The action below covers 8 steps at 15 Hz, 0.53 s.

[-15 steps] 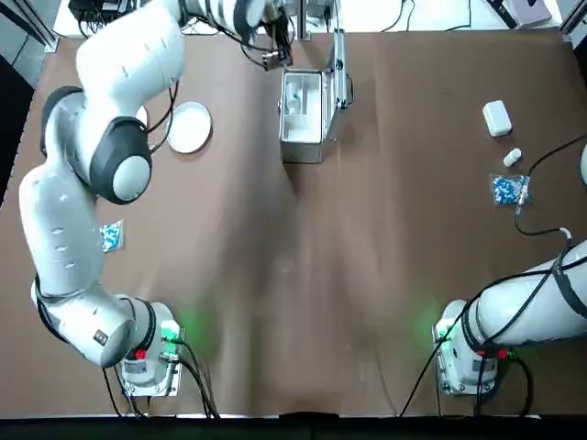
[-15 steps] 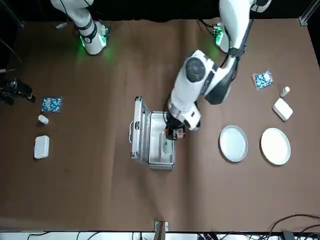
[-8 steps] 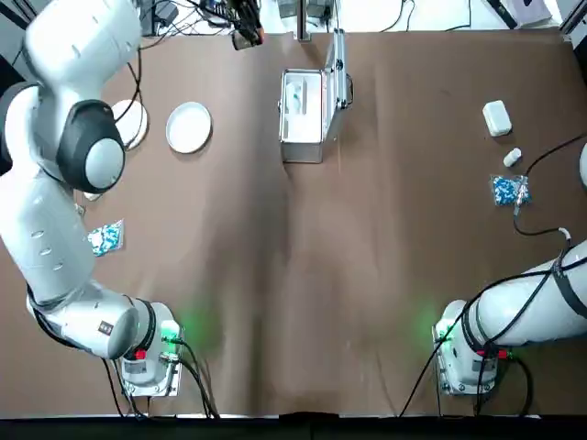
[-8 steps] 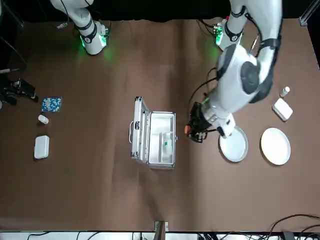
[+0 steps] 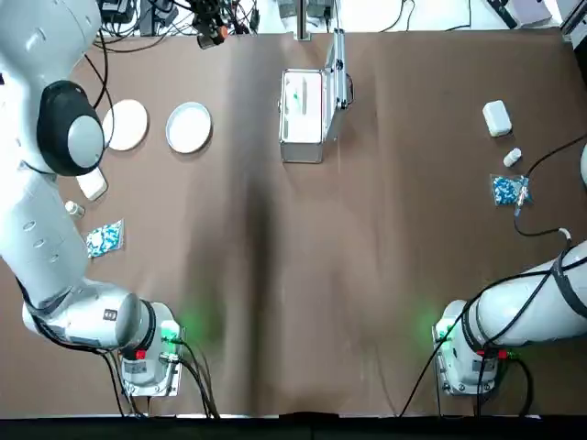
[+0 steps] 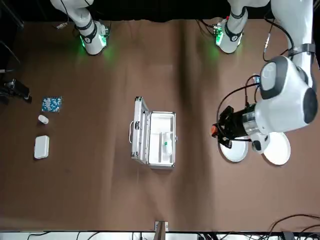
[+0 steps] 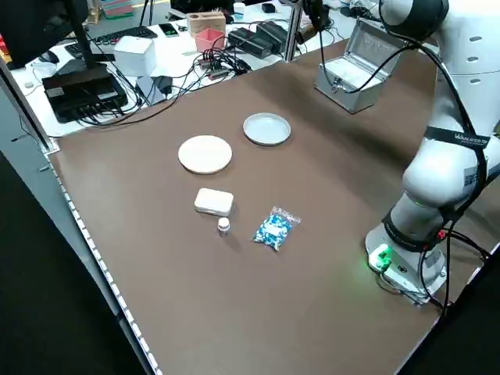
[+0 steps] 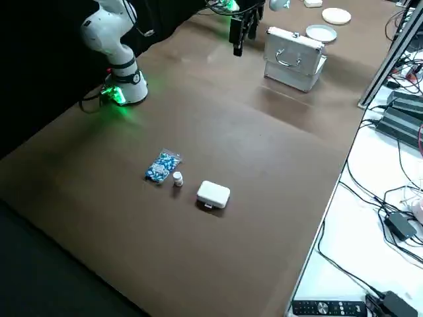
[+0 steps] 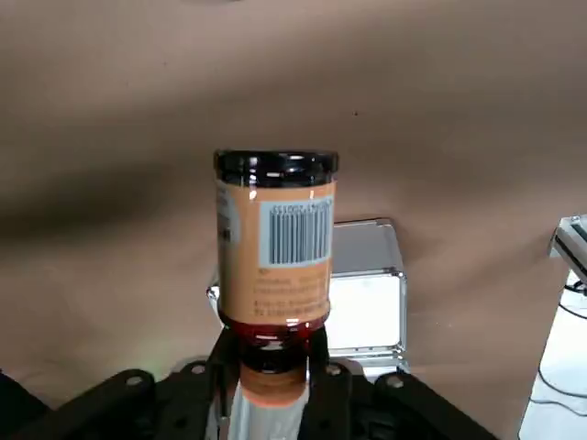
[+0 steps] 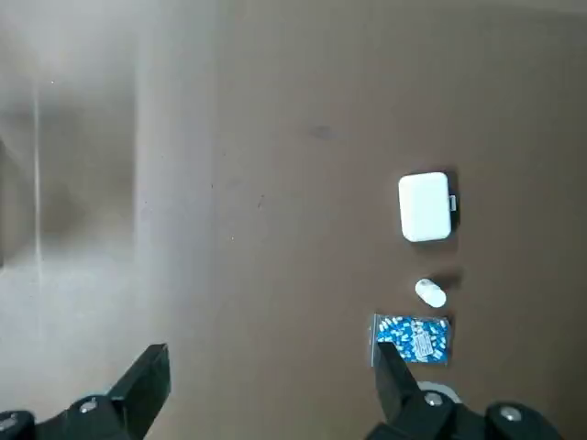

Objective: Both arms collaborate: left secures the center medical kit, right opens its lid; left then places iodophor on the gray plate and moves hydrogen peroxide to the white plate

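Note:
The silver medical kit (image 5: 301, 110) stands open at the far middle of the table, its lid (image 5: 339, 73) upright. A white bottle with a green mark, the hydrogen peroxide (image 6: 166, 145), lies inside it. My left gripper (image 6: 218, 131) is raised between the kit and the gray plate (image 5: 189, 126), close to the plate's edge, and is shut on the brown, orange-labelled iodophor bottle (image 9: 275, 238). The white plate (image 5: 126, 124) lies just left of the gray one. My right gripper (image 10: 271, 385) hangs open and empty, high over the table's right side.
At the right lie a white box (image 5: 496, 117), a small bottle (image 5: 512, 158) and a blue pill bag (image 5: 507, 190). A like set lies left: a box (image 5: 92, 183), a bottle (image 5: 73, 208) and a bag (image 5: 105, 238). Cables and desk gear crowd the far edge.
My left gripper has carried the iodophor bottle away from over the open kit, leftward to beside the gray plate. The right arm has barely moved.

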{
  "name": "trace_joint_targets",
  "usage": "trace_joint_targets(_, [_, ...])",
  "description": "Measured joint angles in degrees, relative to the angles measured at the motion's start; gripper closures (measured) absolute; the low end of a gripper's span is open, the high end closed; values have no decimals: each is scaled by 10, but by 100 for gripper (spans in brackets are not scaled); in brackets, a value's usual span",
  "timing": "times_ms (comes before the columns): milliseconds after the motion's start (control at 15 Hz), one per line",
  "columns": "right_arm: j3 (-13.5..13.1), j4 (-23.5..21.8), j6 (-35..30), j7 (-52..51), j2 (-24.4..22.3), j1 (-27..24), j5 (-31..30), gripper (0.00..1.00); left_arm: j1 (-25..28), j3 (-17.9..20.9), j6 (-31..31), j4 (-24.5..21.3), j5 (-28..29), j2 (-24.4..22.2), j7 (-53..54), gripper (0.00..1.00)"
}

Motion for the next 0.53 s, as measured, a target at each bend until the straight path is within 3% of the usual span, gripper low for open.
trace_joint_targets(200, [0,0,0,1,0,0,0,1,33,0,-24,-1,-33,0,57,67])
trace_joint_targets(533, [1,0,-1,8,0,0,0,1,69,0,-54,-4,-42,0,98,67])
